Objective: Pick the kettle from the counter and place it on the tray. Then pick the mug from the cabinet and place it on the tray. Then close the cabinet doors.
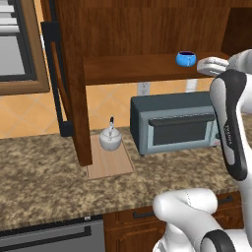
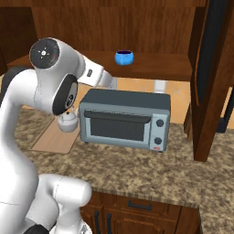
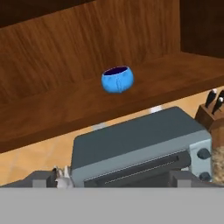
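Observation:
The silvery-white kettle (image 1: 110, 138) (image 2: 68, 121) stands upright on the tan tray (image 1: 112, 163) (image 2: 52, 139), which lies on the speckled counter (image 1: 39, 172) under the cabinet's left side. On the cabinet shelf (image 1: 128, 69) (image 3: 52, 109) sits the blue mug (image 1: 186, 58) (image 2: 124, 57) (image 3: 117, 79). My gripper (image 1: 204, 66) (image 2: 111, 82) (image 3: 111, 179) hovers in front of the shelf, short of the mug and slightly below it. It is open, with its tips wide apart and nothing between them. Both cabinet doors (image 1: 61, 74) (image 2: 212, 77) stand swung open.
A grey toaster oven (image 1: 174, 123) (image 2: 124, 119) (image 3: 135, 148) sits on the counter right of the tray, directly under the gripper. A knife block (image 3: 210, 114) stands further right. Drawers with dark handles (image 2: 137, 215) run below the counter edge.

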